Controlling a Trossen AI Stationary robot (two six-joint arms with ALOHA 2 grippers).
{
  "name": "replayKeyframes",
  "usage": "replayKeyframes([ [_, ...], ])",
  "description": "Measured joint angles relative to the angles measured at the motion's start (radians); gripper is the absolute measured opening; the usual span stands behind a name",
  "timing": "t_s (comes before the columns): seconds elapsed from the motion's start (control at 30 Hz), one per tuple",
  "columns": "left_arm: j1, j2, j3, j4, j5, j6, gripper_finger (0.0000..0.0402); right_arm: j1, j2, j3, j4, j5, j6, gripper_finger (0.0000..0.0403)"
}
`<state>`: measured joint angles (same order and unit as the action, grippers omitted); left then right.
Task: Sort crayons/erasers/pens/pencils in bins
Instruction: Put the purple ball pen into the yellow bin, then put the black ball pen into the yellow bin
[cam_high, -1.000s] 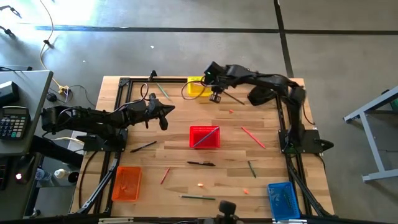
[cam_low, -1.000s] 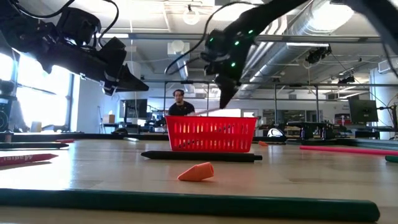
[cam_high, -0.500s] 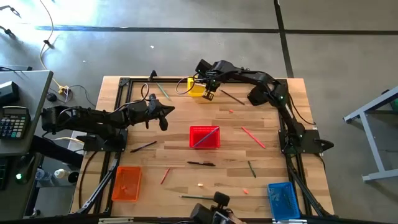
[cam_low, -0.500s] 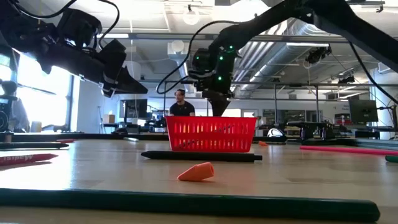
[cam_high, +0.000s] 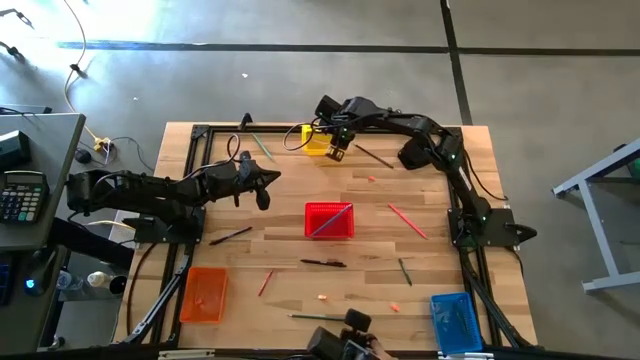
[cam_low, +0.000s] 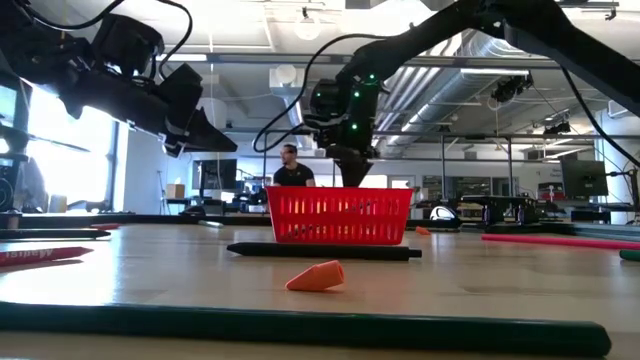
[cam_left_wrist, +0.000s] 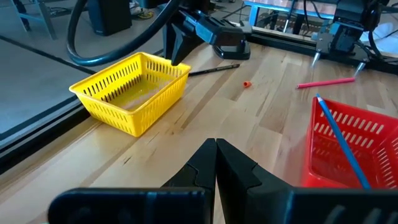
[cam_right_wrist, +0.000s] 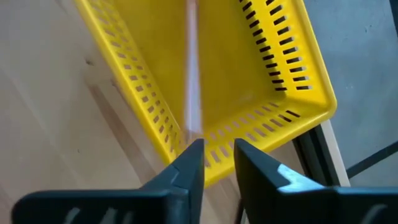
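Note:
My right gripper (cam_high: 338, 152) (cam_right_wrist: 217, 158) hangs open over the yellow bin (cam_high: 315, 140) (cam_right_wrist: 261, 68) at the table's far edge, pointing steeply down. A pale thin stick (cam_right_wrist: 193, 74), blurred, stands lengthwise inside that bin just beyond the fingertips; whether it touches a finger I cannot tell. My left gripper (cam_high: 262, 190) (cam_left_wrist: 216, 146) is shut on nothing, above the table's left middle. The red bin (cam_high: 329, 220) holds a grey-blue pencil (cam_left_wrist: 339, 140). A black pen (cam_high: 323, 263), a pink pencil (cam_high: 407, 221) and a green pencil (cam_high: 318, 317) lie flat on the wood.
The orange bin (cam_high: 204, 294) sits near left and the blue bin (cam_high: 455, 322) near right. More sticks lie around: a black one (cam_high: 230, 236), another (cam_high: 375, 156) right of the yellow bin, a red-orange crayon (cam_high: 265, 283). An orange eraser (cam_low: 315, 276) lies near the front.
My right gripper has gone toward the table's far left and down, from beside the yellow bin to over it, then kept still. The thin stick that showed crosswise at its fingertips in the low view no longer shows there.

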<state>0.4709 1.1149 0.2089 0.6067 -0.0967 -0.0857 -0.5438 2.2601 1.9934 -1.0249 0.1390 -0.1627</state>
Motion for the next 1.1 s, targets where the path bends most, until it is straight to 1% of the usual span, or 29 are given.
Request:
replayKeyframes([
  [0.13, 0.0, 0.0, 0.0, 0.0, 0.0, 0.0, 0.0, 0.0, -0.005, 0.0, -0.016, 0.0, -0.01, 0.0106],
  [0.27, 0.0, 0.0, 0.0, 0.0, 0.0, -0.007, 0.0, 0.0, -0.04, 0.02, -0.08, 0.0, -0.045, 0.0105],
  [0.33, 0.0, 0.0, 0.0, 0.0, 0.0, -0.008, 0.0, 0.002, -0.074, 0.02, -0.09, 0.001, -0.072, 0.0092],
  [0.43, 0.0, 0.0, 0.0, -0.002, 0.0, -0.015, 0.0, 0.002, -0.126, 0.02, -0.077, -0.022, -0.105, 0.0061],
  [0.53, 0.0, 0.0, 0.0, -0.005, 0.002, -0.016, 0.0, 0.002, -0.165, 0.021, -0.027, -0.08, -0.107, 0.0018],
  [0.57, 0.0, 0.0, 0.0, -0.005, 0.002, -0.016, 0.0, 0.001, -0.171, 0.021, -0.012, -0.107, -0.108, 0.0009],
  [0.7, 0.0, 0.0, 0.0, -0.005, 0.003, -0.005, 0.0, 0.007, -0.174, 0.008, 0.091, -0.179, -0.107, 0.001],
  [0.77, 0.0, 0.0, 0.0, -0.005, 0.003, 0.01, 0.0, 0.016, -0.181, -0.042, 0.211, -0.187, -0.107, 0.0004],
  [0.83, 0.0, 0.0, 0.0, -0.005, 0.003, 0.024, 0.0, 0.022, -0.197, -0.123, 0.318, -0.201, -0.092, 0.0002],
  [0.87, 0.0, 0.0, 0.0, -0.005, 0.003, 0.028, 0.0, 0.026, -0.21, -0.171, 0.399, -0.202, -0.077, 0.0003],
  [1.0, 0.0, 0.0, 0.0, -0.012, 0.005, 0.028, 0.0, 0.03, -0.292, -0.395, 0.682, -0.205, -0.041, 0.0001],
  [1.1, 0.0, 0.0, 0.0, -0.015, 0.017, 0.026, 0.0, 0.031, -0.377, -0.575, 0.88, -0.211, -0.013, 0.0001],
])
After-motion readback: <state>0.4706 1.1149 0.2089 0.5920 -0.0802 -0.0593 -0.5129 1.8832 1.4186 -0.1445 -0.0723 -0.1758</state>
